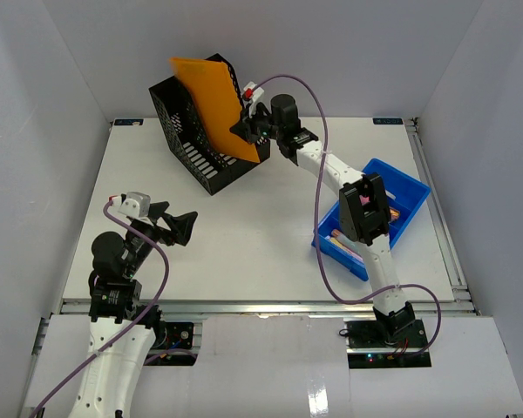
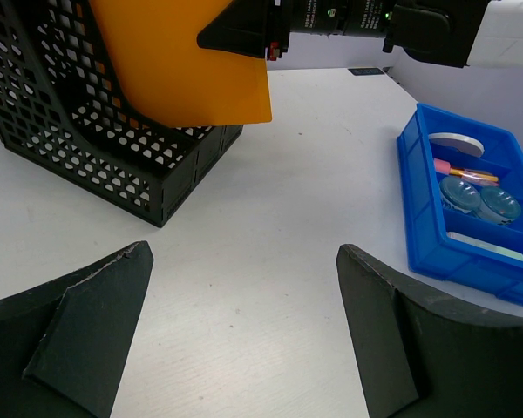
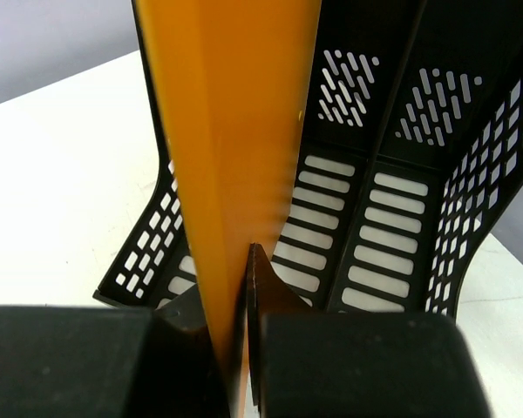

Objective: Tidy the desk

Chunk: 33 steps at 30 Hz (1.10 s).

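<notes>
R jaws: clamped on orange folder [image 1: 211, 100], held tilted at black rack [image 1: 185, 150]
L jaws: wide open, empty, above near-left counter [image 1: 261, 252]
Counter: white, btwn grey walls; rack far-centre, blue bin [image 2: 471, 272] right

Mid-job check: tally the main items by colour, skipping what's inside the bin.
Black perforated plastic file rack: 1
Orange flat folder: 1
Blue rectangular plastic bin: 1
Total: 3
</notes>
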Motion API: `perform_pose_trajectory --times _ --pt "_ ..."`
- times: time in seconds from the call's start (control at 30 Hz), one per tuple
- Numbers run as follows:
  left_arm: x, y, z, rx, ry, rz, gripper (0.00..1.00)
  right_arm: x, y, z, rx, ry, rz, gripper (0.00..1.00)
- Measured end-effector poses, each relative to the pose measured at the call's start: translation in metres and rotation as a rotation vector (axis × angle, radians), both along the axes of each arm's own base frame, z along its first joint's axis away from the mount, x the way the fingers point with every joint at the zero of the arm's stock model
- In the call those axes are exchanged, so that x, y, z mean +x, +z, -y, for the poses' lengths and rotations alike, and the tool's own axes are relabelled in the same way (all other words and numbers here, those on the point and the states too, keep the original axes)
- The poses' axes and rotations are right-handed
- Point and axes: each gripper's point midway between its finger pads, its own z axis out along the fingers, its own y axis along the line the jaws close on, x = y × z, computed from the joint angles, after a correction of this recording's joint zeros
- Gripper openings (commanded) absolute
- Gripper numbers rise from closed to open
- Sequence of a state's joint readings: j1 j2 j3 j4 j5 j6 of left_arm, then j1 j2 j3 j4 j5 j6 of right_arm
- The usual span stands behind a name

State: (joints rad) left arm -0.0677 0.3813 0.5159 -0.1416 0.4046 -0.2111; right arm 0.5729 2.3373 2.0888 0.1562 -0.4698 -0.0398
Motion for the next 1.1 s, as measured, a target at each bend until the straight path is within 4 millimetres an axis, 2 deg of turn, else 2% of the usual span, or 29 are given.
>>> perform_pose_trajectory --times 0.2,0.8,0.93,1.1 --pt "0.000 0.000 0.000 0.000 0.000 0.000 0.98 -0.001 0.008 -0.003 0.063 0.017 -0.009 0.08" --pt "0.001 0.000 0.000 0.000 0.000 0.003 0.98 0.007 0.076 -0.008 0.277 0.027 0.170 0.08" --pt "0.002 -0.001 0.000 0.001 0.000 -0.003 0.98 0.014 0.073 -0.013 0.297 0.029 0.202 0.08" --pt "0.003 -0.003 0.000 0.001 0.000 -0.011 0.98 0.022 0.051 -0.019 0.301 0.030 0.192 0.08"
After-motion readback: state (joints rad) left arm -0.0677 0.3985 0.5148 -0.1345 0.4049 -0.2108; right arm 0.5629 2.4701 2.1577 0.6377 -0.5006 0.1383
